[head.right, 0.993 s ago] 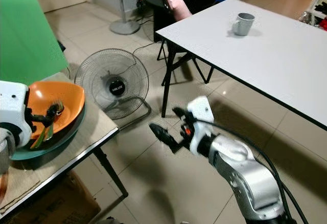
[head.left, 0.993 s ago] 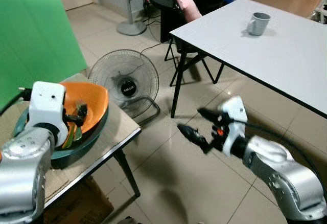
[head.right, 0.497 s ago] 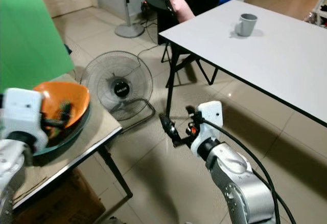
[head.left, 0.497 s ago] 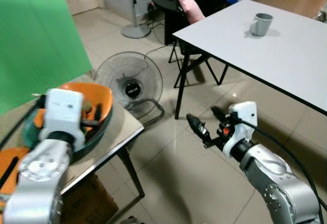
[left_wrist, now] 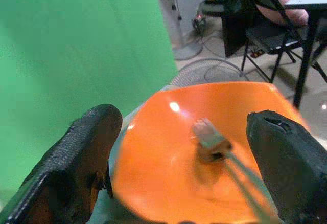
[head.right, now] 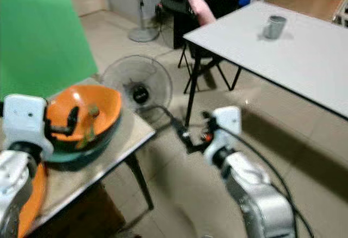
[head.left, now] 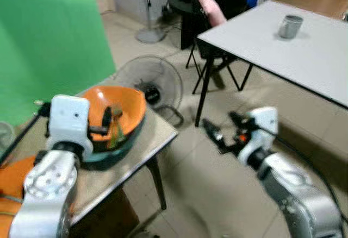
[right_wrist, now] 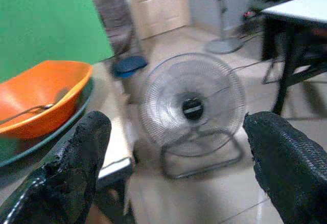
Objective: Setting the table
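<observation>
Left gripper (left_wrist: 179,147) spread wide over shallow orange plastic bowl (head.left: 117,110), stacked on dark green dish (head.left: 111,154) on small side table (head.left: 157,135). Utensil, likely spoon (left_wrist: 212,141), inside bowl. Keep bowl level when lifting. Right gripper (head.left: 224,132) open over floor, empty.

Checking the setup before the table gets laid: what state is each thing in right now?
orange bowl: upright on the small table, nested in a dark green dish, utensils inside.
left gripper: open, facing the orange bowl, holding nothing.
right gripper: open, empty, above the floor.
grey mug: upright on the white table.
floor fan: standing on the floor.
</observation>
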Available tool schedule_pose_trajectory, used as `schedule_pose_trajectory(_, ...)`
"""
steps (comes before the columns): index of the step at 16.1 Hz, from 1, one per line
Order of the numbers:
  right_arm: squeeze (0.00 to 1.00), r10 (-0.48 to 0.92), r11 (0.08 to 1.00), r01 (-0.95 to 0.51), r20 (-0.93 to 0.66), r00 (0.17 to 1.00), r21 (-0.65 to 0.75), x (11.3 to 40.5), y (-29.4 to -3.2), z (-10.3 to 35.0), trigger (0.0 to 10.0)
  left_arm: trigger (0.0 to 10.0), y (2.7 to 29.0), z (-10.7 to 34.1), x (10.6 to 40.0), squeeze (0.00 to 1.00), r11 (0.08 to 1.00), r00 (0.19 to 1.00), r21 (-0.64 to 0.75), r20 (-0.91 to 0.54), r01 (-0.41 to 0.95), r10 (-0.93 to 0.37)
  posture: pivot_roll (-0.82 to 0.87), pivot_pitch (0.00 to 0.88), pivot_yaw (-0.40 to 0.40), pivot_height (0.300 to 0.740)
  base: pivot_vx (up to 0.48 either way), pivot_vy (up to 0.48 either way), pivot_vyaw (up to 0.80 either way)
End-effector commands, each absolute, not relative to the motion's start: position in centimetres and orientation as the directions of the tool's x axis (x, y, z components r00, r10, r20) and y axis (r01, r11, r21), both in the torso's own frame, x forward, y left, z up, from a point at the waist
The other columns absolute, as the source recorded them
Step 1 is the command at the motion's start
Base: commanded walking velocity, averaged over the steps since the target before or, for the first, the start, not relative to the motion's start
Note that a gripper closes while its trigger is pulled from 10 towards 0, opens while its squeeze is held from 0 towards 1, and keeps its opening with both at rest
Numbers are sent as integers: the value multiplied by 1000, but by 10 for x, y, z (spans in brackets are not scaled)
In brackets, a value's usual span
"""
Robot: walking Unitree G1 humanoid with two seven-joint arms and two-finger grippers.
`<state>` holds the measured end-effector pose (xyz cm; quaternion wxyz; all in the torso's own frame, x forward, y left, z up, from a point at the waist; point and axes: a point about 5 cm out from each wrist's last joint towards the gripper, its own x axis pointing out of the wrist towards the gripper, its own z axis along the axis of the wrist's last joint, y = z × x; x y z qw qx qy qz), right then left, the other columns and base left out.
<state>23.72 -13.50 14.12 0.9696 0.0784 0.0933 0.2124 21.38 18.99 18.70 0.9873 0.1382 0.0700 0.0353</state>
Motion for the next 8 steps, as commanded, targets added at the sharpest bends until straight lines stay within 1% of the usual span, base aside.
schedule_pose_trajectory(1, 0, 436, 892, -407, -132, 890, 198, 239, -130, 145, 10000, 10000, 195, 189, 214, 0, 953, 987, 292, -114, -79, 116, -23, 0, 43, 740, 0, 409, 0)
schedule_pose_trajectory(5, 0, 452, 884, -422, -141, 881, 203, 242, -127, 147, 10000, 10000, 189, 194, 210, 0, 952, 992, 302, -92, -56, 87, -14, 0, 38, 740, 0, 405, 0)
schedule_pose_trajectory(8, 0, 491, 864, -461, -145, 859, 201, 245, -123, 149, 10000, 10000, 186, 194, 208, 0, 954, 993, 293, -83, -59, 87, -6, 0, 29, 740, 0, 405, 0)
